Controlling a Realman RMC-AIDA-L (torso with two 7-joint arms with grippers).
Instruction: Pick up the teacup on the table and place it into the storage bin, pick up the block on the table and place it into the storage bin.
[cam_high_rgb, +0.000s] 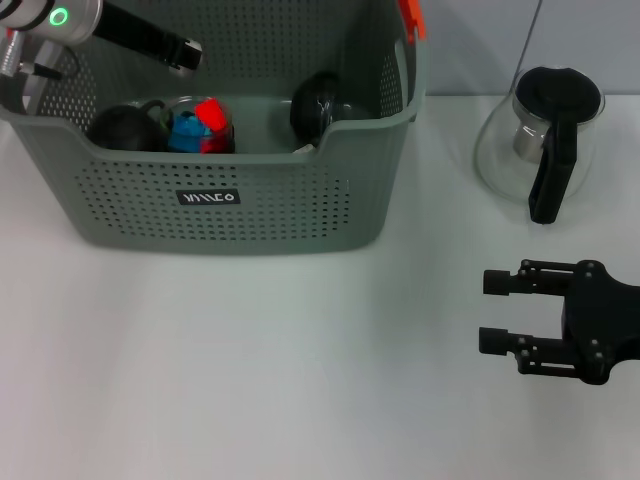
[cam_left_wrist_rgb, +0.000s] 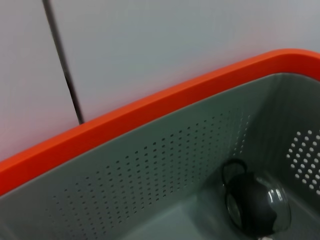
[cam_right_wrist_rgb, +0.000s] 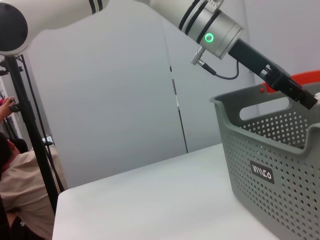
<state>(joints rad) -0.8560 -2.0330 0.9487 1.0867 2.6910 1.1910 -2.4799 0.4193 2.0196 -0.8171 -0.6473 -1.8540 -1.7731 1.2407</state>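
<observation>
Storage bin (cam_high_rgb: 240, 215), the large grey perforated plastic basket with a small black label and orange handle clips, stands on the white table (cam_high_rgb: 250, 370) toward my left and far side. Inside it I see a dark round teacup (cam_high_rgb: 122, 127) at the left end, a clear glass cup holding red and blue blocks (cam_high_rgb: 203, 127) just beside it, and another dark round teacup (cam_high_rgb: 318, 103) toward the right end. My left wrist view looks down past the orange rim onto one dark cup (cam_left_wrist_rgb: 255, 202) resting on the bin floor. My left arm (cam_high_rgb: 140, 38) reaches over the bin's left part, above the rim; its pincer tip is hard to read, so I cannot tell whether it is spread or closed. My right pincer (cam_high_rgb: 497, 312) hovers over the table at the near right, well apart from the bin, its two black fingers spread and pinching nothing. A clear glass teapot with a black lid and handle (cam_high_rgb: 540, 140) sits at the far right
</observation>
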